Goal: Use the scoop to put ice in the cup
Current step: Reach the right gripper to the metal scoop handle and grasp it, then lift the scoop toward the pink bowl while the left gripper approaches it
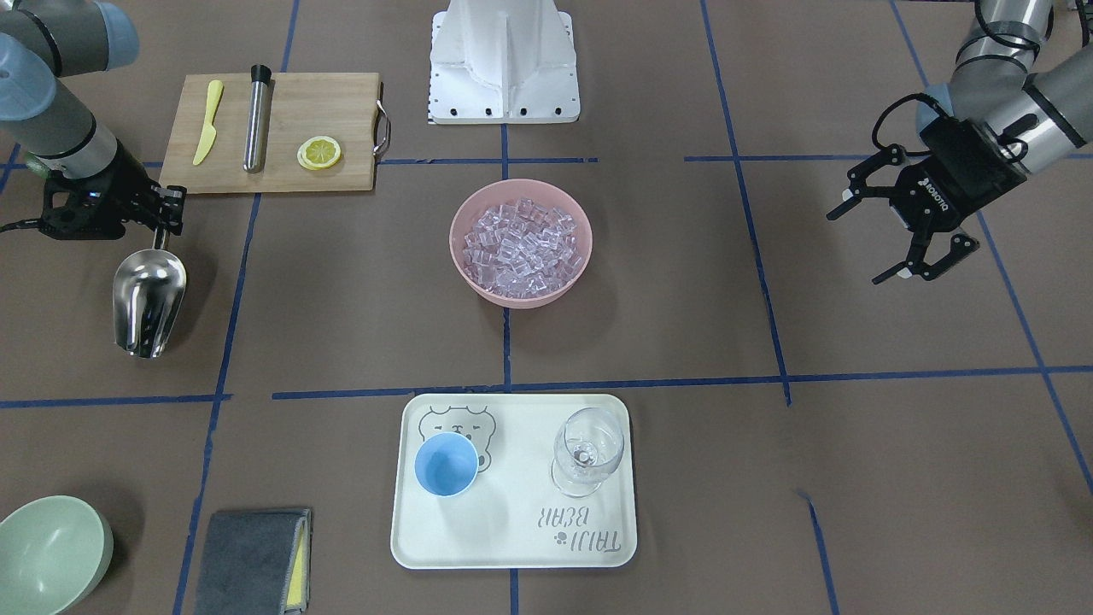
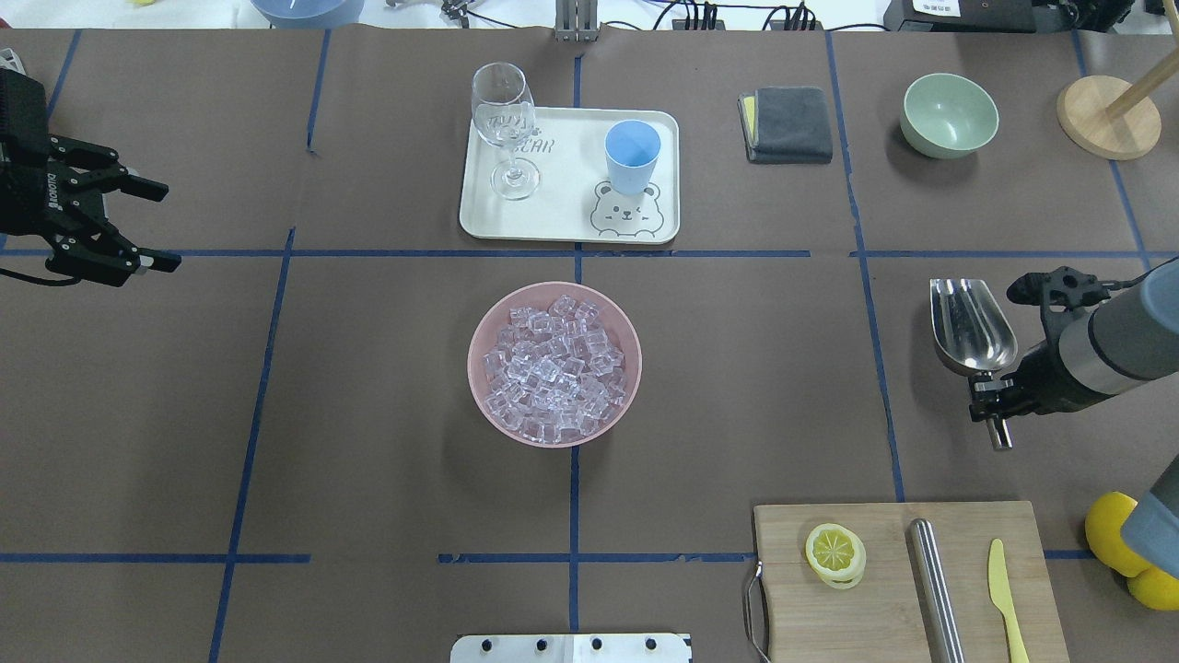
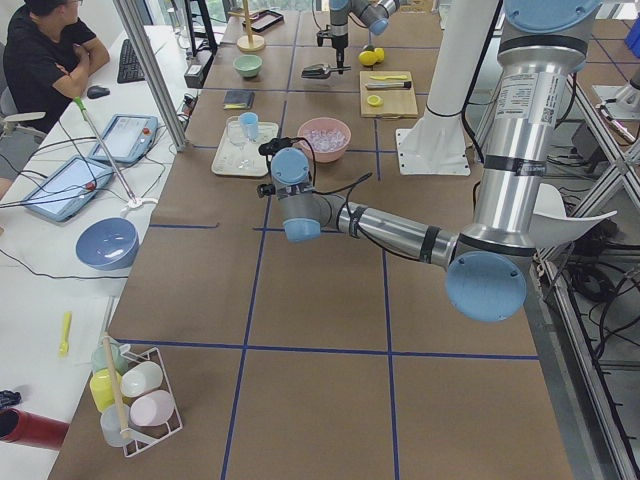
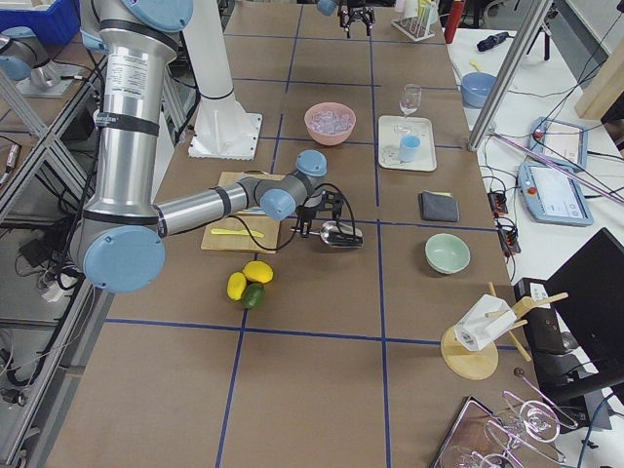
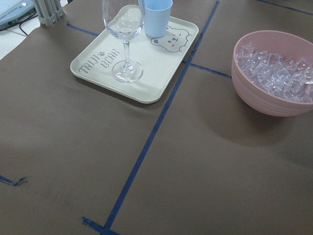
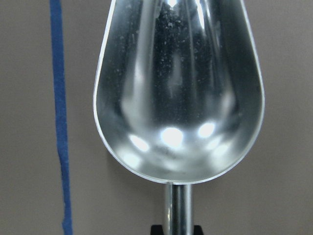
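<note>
The right gripper [image 2: 991,394] had its fingers clenched on the thin handle of the scoop [image 2: 969,322], close behind the trough. It held the scoop over bare surface [image 2: 755,387] near the right edge, with the open side facing up and the mouth pointing toward the operators' edge. The ice [image 2: 553,364] lay heaped in a pink bowl [image 2: 475,368] at the middle of the surface, well apart from the scoop. The cup [image 2: 632,152] stood upright on the right part of a cream tray [image 2: 571,189] between the bowl and the operators' edge, by the printed bear. A wine glass [image 2: 505,110] stood on the tray's left part, apart from the cup. The left gripper [image 2: 166,228] hung near the left edge with its fingers released and spread wide, grasping nothing, far from the bowl and tray.
</note>
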